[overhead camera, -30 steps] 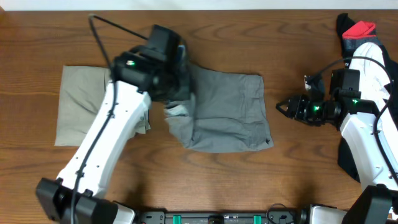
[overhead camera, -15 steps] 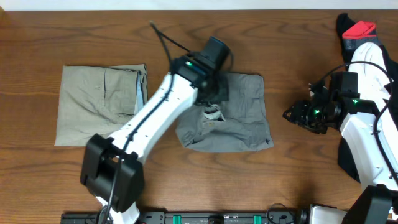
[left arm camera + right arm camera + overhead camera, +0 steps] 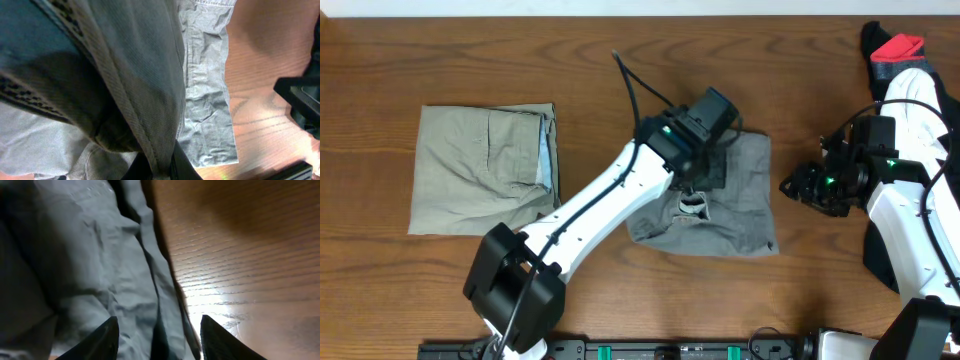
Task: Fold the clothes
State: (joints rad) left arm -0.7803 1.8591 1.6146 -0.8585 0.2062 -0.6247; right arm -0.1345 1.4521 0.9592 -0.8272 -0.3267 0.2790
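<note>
One table (image 3: 620,80): dark brown wood; the khaki shorts (image 3: 480,170) and the grey shorts (image 3: 745,215) both lie on it.
Left arm (image 3: 600,205): white; it reaches from the near edge diagonally up to the grey shorts and passes just right of the khaki shorts.
Right arm (image 3: 910,215): at the right side of the table, with its wrist turned toward the centre.
Khaki shorts: on the left part of the table, folded flat into a neat rectangle. Pale lining shows at the right edge. They are well apart from both grippers.
Grey shorts: right of centre, bunched and not flat. I see the upper part is hidden under the left wrist.
Left gripper (image 3: 155,170): the jaws are pressed together on a thick seamed fold of the grey shorts.
Right gripper (image 3: 788,187): the jaws stand about half apart, with nothing held. It is just beside the right edge of the grey shorts. The tips hover above the table and do not touch the cloth.
</note>
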